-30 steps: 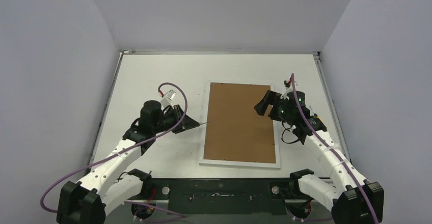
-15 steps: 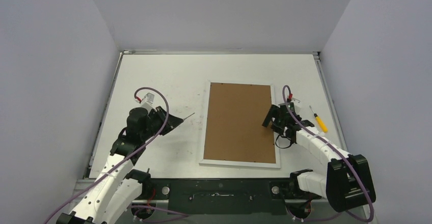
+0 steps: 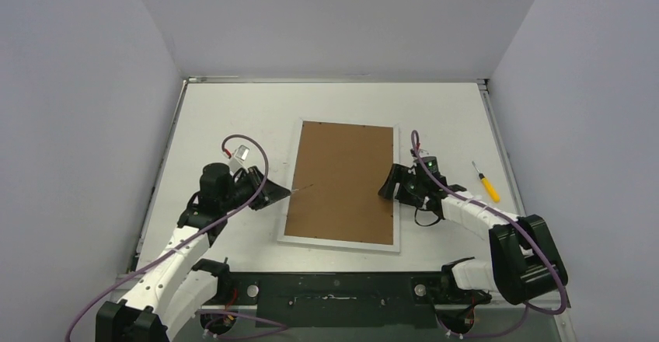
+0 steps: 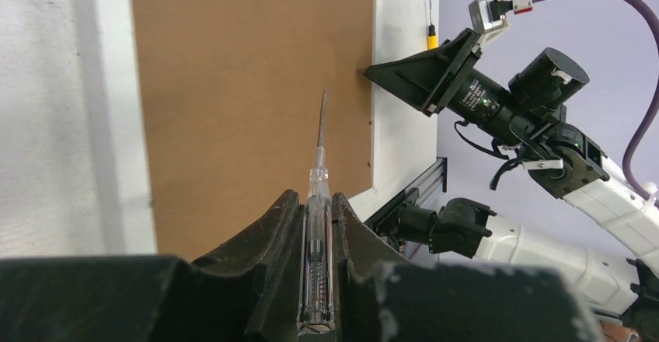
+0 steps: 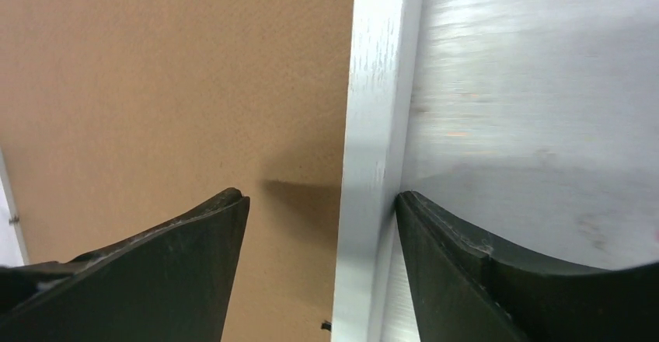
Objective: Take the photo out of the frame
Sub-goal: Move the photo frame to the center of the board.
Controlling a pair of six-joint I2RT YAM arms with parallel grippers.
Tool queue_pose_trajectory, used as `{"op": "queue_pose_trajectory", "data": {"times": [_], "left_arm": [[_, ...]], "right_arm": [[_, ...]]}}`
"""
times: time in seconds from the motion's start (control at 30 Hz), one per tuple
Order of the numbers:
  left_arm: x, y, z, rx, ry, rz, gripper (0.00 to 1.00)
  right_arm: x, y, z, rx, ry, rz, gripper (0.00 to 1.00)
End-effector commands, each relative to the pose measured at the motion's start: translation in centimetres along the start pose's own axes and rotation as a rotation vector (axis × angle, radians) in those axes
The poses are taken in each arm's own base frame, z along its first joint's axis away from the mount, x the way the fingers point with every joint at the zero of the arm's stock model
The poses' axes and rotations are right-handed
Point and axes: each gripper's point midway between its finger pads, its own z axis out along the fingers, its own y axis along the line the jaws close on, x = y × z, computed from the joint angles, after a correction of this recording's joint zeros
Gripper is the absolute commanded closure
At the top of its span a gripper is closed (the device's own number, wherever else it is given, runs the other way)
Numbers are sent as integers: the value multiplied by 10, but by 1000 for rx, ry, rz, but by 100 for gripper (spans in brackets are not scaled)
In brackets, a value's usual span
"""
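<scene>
The frame [image 3: 339, 128] lies face down mid-table, its brown back [image 4: 249, 85] up inside a narrow white border [image 5: 373, 163]. The photo is hidden. My left gripper [image 3: 281, 193] is shut on a clear-handled screwdriver [image 4: 319, 264]; its thin tip [image 3: 309, 186] reaches over the frame's left part. My right gripper [image 3: 386, 187] is open astride the frame's right border. In the right wrist view one finger [image 5: 179, 256] is over the brown back, and the other finger [image 5: 482, 272] is against the border's outer side.
A yellow-handled screwdriver [image 3: 487, 183] lies on the table to the right of the right arm. Small metal tabs sit along the back's edges. Grey walls close in the table on three sides.
The frame has slid left across the table with the right gripper at its right edge. The right jaws have narrowed somewhat. The left gripper has moved right, bringing the screwdriver tip over the brown back.
</scene>
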Motion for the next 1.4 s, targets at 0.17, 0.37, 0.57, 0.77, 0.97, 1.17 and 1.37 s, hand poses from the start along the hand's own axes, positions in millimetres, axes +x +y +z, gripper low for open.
{"op": "queue_pose_trajectory", "data": {"times": [0.17, 0.37, 0.57, 0.77, 0.97, 1.17, 1.37], "left_arm": [[11, -41, 12, 146, 35, 70, 100], [51, -61, 41, 179, 177, 93, 100], [78, -72, 69, 188, 292, 90, 100], [92, -77, 91, 175, 364, 85, 100], [99, -70, 108, 127, 410, 42, 100], [105, -66, 115, 96, 440, 33, 100], [114, -61, 122, 50, 477, 52, 100]], "right_arm": [[1, 45, 13, -122, -27, -57, 30], [-8, 39, 7, -134, -78, -82, 25], [-13, 29, 3, -185, -84, -40, 39], [-7, 30, 6, -229, -60, -65, 45], [4, 21, 14, -220, -18, -80, 60], [8, 16, 18, -222, -18, -54, 69], [4, 15, 16, -220, -47, -59, 74]]}}
